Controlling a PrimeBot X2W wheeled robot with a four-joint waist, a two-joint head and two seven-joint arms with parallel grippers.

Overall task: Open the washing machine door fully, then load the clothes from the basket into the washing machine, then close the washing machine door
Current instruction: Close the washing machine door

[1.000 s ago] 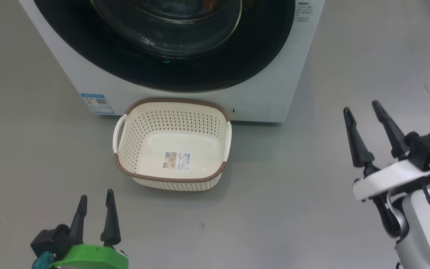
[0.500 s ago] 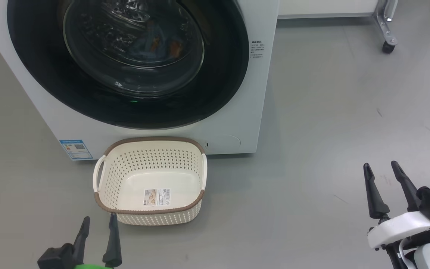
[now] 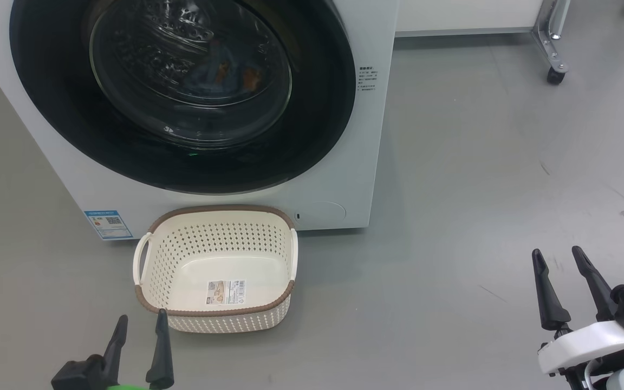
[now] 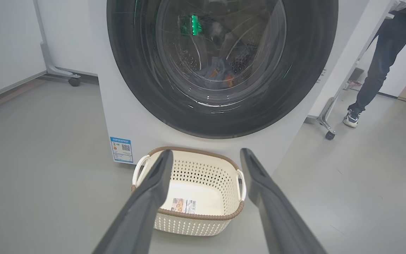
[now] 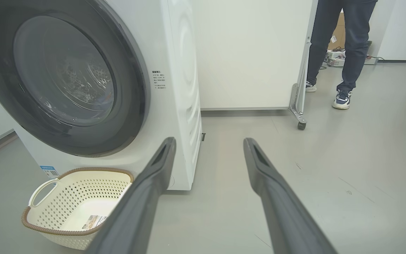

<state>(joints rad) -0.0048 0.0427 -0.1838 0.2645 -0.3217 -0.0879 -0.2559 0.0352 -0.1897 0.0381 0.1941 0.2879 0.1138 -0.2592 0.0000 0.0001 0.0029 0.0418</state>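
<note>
W/m door (image 3: 182,92) was shut flush on the washing machine (image 3: 369,135). The clothes (image 3: 231,73) lay inside the drum, seen thru the glass. Basket (image 3: 220,208) sat on the floor just in front of the machine, below the door, label sticker (image 3: 227,291) showing on its bare bottom. Left gripper (image 3: 142,316) hung near the basket's front rim, fingers spread wide, holding nothing. Right gripper (image 3: 556,252) was well apart to the right, also wide open w/ nothing in it. A person's legs (image 5: 344,46) stood by a wheeled partition frame (image 5: 300,102) past the machine.
</note>
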